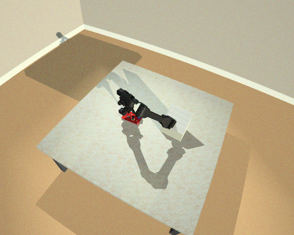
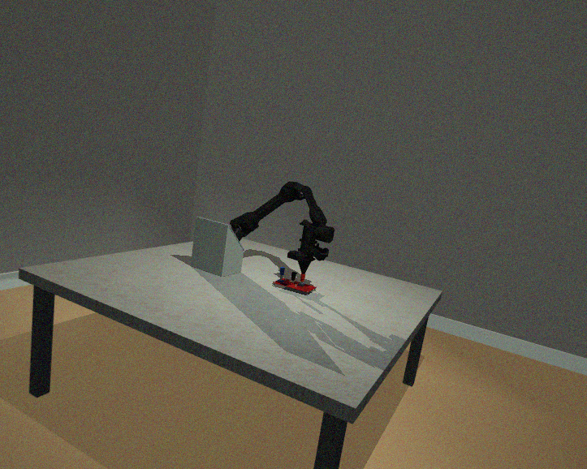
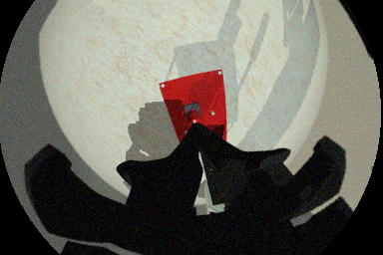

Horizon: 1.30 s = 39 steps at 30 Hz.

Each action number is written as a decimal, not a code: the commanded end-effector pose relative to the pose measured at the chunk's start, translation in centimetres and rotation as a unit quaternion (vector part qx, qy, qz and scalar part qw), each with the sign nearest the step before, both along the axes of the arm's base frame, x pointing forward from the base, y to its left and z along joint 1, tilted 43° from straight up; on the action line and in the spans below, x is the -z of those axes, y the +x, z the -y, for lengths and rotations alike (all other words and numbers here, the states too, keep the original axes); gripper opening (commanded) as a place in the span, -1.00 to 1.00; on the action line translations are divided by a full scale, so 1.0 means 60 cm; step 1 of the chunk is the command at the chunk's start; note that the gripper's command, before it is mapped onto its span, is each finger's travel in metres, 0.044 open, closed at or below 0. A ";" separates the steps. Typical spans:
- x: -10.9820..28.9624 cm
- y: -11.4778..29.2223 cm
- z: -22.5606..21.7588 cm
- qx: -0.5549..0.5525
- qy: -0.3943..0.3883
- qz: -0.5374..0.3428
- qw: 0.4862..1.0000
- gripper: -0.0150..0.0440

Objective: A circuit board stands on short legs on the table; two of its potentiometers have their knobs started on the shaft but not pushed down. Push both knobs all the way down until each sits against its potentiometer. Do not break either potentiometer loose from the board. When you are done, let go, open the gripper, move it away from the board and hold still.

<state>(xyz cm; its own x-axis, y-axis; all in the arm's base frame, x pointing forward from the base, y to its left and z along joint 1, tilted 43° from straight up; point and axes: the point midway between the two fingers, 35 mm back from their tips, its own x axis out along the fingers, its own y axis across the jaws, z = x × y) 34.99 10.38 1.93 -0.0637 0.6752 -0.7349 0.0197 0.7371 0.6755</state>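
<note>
The red circuit board (image 1: 128, 118) (image 2: 289, 285) (image 3: 199, 92) stands near the middle of the table (image 1: 91, 141) (image 2: 131, 298). In the exterior view a blue knob (image 2: 282, 271), a black knob (image 2: 293, 276) and a red knob (image 2: 302, 277) stand up from it. My gripper (image 2: 303, 271) (image 3: 195, 127) is shut with nothing between the fingers. It points straight down with its tip right over the red knob at the board's right end. I cannot tell whether the tip touches the knob. In the wrist view the fingers hide the near part of the board.
The arm's pale wedge-shaped base block (image 1: 178, 121) (image 2: 215, 247) stands to the left of the board in the exterior view. The arm (image 1: 154, 116) reaches from it over the board. The table's edges are far from the board on all sides.
</note>
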 end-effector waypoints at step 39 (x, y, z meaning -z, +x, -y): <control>0.007 0.000 -0.010 -0.003 0.001 0.000 1.000 -0.49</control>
